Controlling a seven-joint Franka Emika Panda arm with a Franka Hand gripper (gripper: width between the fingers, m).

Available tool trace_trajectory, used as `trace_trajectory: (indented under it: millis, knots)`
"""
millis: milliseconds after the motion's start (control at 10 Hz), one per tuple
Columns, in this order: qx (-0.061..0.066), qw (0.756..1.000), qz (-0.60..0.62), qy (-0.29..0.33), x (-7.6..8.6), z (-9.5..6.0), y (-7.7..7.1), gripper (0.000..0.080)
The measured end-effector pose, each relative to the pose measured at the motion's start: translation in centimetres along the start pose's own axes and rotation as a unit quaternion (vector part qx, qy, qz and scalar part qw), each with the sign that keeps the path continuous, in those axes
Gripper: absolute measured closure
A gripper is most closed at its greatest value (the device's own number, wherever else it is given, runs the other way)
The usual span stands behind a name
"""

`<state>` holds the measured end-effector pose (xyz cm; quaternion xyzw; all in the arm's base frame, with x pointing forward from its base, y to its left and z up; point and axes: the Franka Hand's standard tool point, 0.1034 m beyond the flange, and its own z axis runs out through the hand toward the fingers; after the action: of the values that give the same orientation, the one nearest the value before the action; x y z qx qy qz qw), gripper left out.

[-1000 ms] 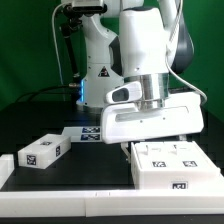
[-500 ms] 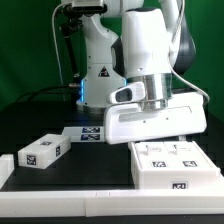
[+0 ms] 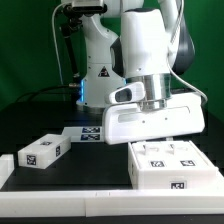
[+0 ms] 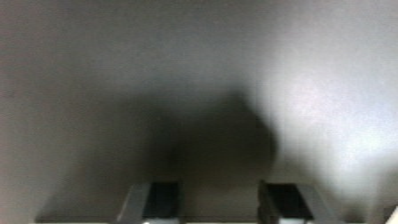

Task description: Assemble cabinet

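Observation:
The cabinet [image 3: 172, 165], a large white box with tags on its top and front, lies at the exterior view's lower right against the white front rail. My gripper [image 3: 158, 140] is at its back end. The cabinet hides most of the fingers, and its back edge shows just below the wide white hand. In the wrist view the two fingertips [image 4: 164, 200] stand moderately apart, close over a blurred pale surface with a dark shadow between them. The jaws seem to be closing on part of the cabinet. A small white tagged panel [image 3: 41, 152] lies at the exterior view's left.
The marker board [image 3: 86, 133] lies flat on the black table behind the small panel. The white robot pedestal [image 3: 98, 70] stands at the back. A white rail [image 3: 60, 180] runs along the front edge of the table.
The cabinet has shifted slightly toward the exterior view's left. The hand stays low at its back end and has hardly moved.

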<state>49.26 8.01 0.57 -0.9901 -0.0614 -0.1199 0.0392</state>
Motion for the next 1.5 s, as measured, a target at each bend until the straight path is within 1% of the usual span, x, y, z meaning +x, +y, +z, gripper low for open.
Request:
trace_trajectory:
  millis: [400, 500, 600, 700, 900, 1000, 1100, 1300, 1500]
  knots:
    - [0.000, 1.000, -0.008, 0.001, -0.1, 0.0, 0.0, 0.0603]
    - [-0.001, 1.000, -0.016, -0.004, -0.1, -0.2, 0.2, 0.0603]
    - [-0.002, 1.000, -0.026, -0.013, -0.1, -1.3, 0.6, 0.0603]
    - [-0.004, 0.999, -0.029, -0.013, 0.5, -3.1, 0.6, 0.0603]
    - [-0.006, 0.999, -0.036, -0.020, 1.5, -5.7, 0.7, 0.0603]
    - [-0.008, 0.999, -0.039, -0.023, 2.1, -7.3, 0.6, 0.0603]
    - [-0.009, 0.999, -0.042, -0.021, 2.7, -8.4, 0.7, 0.0603]
    - [-0.010, 0.999, -0.046, -0.019, 4.1, -10.0, 0.7, 0.0605]
    - [-0.010, 0.999, -0.048, -0.014, 5.8, -10.9, 0.3, 0.0610]
